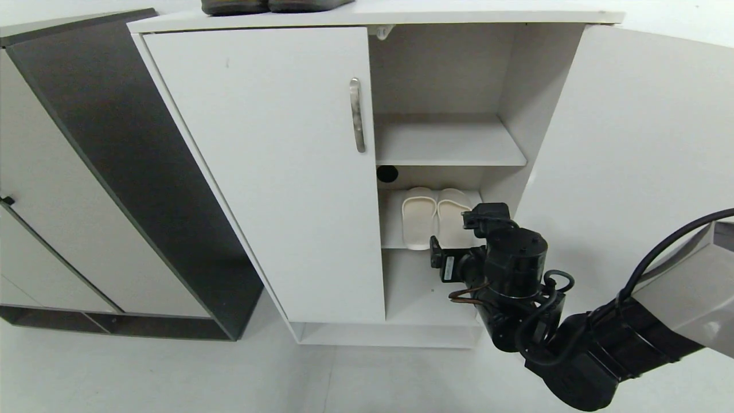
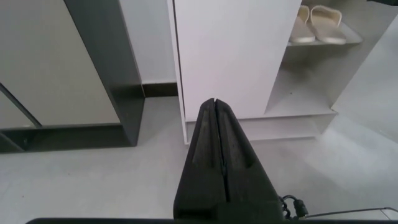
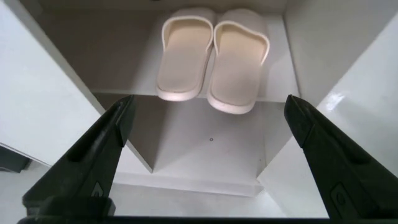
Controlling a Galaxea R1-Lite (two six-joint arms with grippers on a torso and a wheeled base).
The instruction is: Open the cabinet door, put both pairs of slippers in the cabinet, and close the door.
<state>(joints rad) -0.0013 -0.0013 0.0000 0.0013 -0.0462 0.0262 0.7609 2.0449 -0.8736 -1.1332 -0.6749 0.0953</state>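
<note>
Hovering | right tool [image 3: 209, 106] spread | slippers [image 3: 239, 56] just ahead, on shelf [image 3: 118, 68]

Pretty sure the cabinet [image 1: 269, 172] is smooth matt white laminate, handle [image 1: 357, 115] brushed metal, slippers [image 1: 418, 221] matt rubbery foam.

The cabinet [image 1: 269, 172] is plain white with a silver handle [image 1: 357, 115], the slippers [image 1: 421, 221] on its shelf are plain cream, the second pair [image 1: 269, 4] on its top is dark grey, the neighbouring unit [image 1: 126, 172] has a charcoal side, and the floor [image 1: 172, 373] is pale grey.
</note>
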